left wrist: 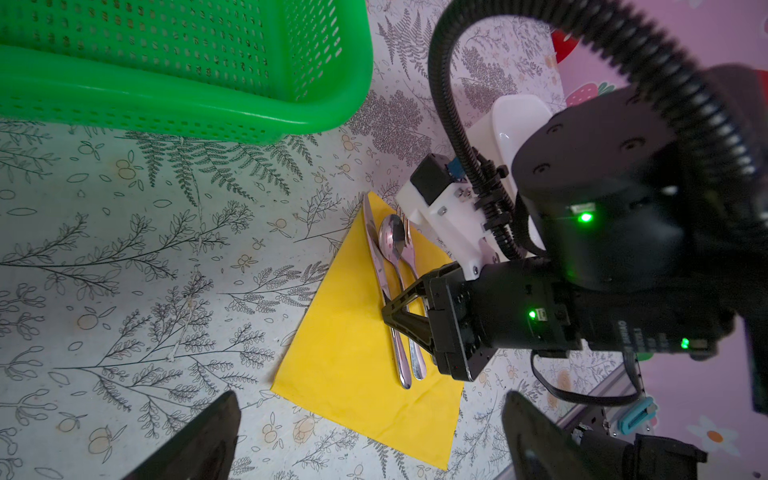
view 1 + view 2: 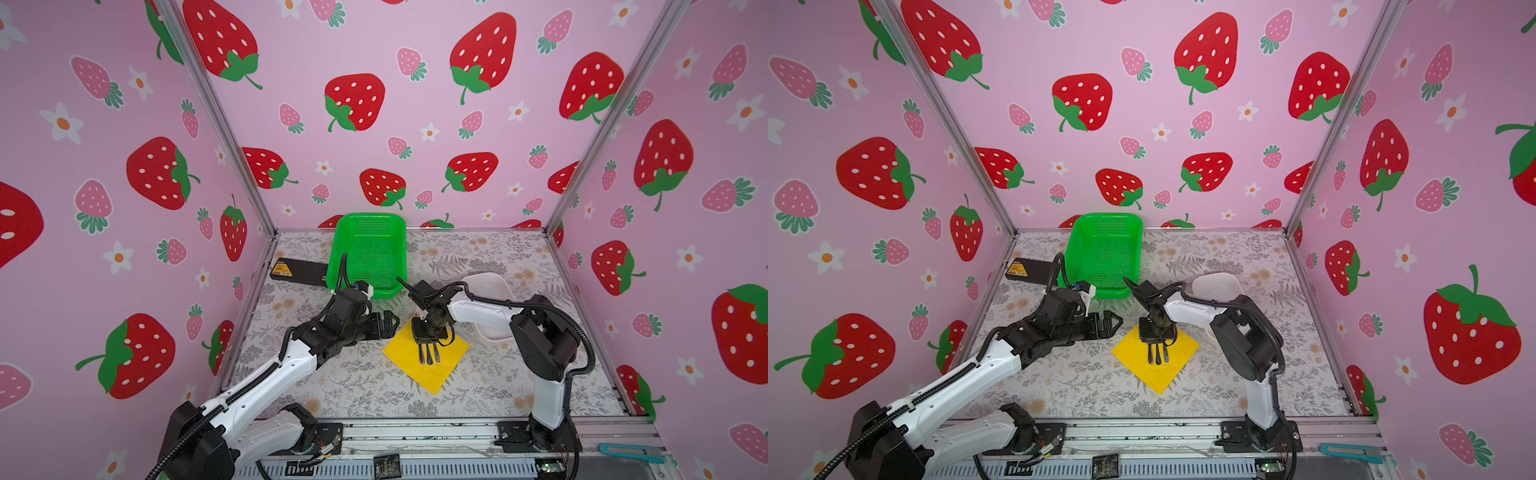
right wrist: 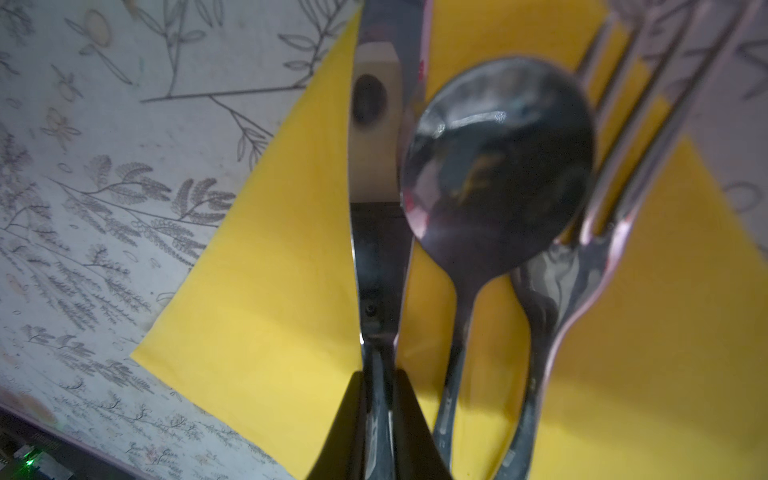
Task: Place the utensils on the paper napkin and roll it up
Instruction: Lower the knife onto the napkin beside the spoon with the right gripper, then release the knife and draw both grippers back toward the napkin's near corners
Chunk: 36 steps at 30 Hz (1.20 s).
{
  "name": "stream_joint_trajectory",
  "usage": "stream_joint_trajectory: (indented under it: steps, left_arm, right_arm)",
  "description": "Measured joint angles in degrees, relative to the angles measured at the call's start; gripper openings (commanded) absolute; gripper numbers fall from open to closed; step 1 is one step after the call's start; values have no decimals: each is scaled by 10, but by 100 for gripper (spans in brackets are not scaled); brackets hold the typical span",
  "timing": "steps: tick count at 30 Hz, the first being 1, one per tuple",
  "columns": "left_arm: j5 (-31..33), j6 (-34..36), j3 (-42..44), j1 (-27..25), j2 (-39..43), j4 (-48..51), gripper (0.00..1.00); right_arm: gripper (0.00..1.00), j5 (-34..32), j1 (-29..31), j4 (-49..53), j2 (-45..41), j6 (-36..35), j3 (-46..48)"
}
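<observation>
Right gripper (image 3: 378, 380) pinching the knife (image 3: 380, 257) hides the utensils' (image 2: 428, 354) heads in both top views; left gripper (image 1: 370, 401) gapes.

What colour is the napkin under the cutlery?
Bright yellow; the napkin shows best in the left wrist view.

Utensils (image 1: 391, 239): 3 pieces, namely 1 knife (image 3: 376, 166), 1 spoon (image 3: 498, 158), 1 fork (image 3: 582, 270). Paper napkin (image 2: 428, 370): 1, yellow. Green basket (image 2: 370, 217): 1. White dish (image 2: 490, 279): 1. Black box (image 2: 297, 270), yellow label: 1. Teal cutter (image 2: 629, 452): 1. Robot arms: 2, left arm (image 2: 266, 382) and right arm (image 2: 478, 311).
</observation>
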<state>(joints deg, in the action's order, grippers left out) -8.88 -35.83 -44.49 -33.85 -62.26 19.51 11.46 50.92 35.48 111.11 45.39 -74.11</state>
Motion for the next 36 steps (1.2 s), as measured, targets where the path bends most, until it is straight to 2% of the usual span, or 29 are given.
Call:
stream_joint_trajectory:
  steps: [21,36]
  left_arm:
    - [-12,-4,0,2,0,-1,99]
    - [-22,-4,0,2,-7,-2,99]
  right_arm:
    - [16,-7,10,17,2,1,-7]
    - [15,-10,12,8,-5,30,9]
